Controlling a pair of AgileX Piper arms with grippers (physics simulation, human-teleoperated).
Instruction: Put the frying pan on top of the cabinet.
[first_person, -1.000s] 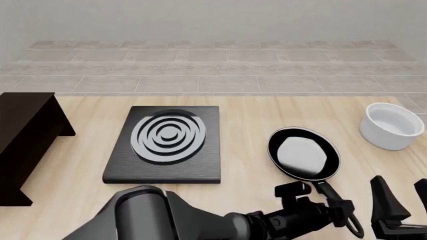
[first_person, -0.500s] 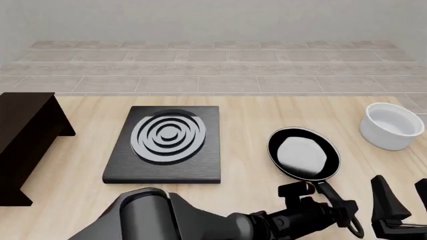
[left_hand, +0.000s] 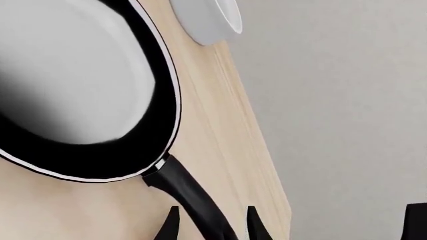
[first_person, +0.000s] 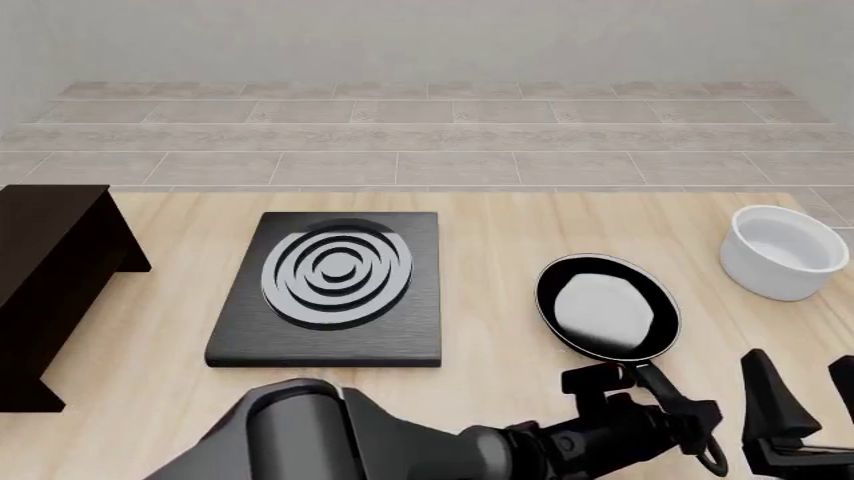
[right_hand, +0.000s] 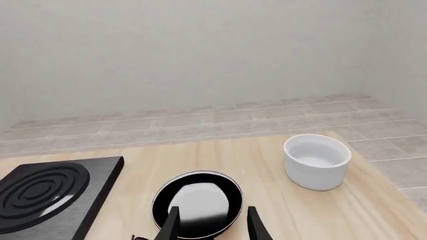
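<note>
The frying pan (first_person: 607, 305) lies flat on the table right of centre, its long black handle (first_person: 671, 403) pointing toward the near edge. My left gripper (first_person: 654, 398) is open at that handle; in the left wrist view the handle (left_hand: 190, 197) runs between the fingers (left_hand: 171, 226), which stand a little apart from it. The pan takes up the upper left of that view. My right gripper (first_person: 805, 388) hangs open and empty at the near right, right of the handle; its wrist view looks over the pan (right_hand: 197, 200). The dark cabinet (first_person: 47, 290) stands at the table's left edge.
A black square stove plate (first_person: 334, 285) with grey rings lies between the cabinet and the pan. A white bowl (first_person: 783, 252) stands at the far right, close to the table's right edge (left_hand: 267, 165). My left arm (first_person: 347, 440) stretches across the near side of the table.
My left gripper has crept slightly to the right and forward along the pan's handle. The pan, the bowl and the right gripper have stayed where they were.
</note>
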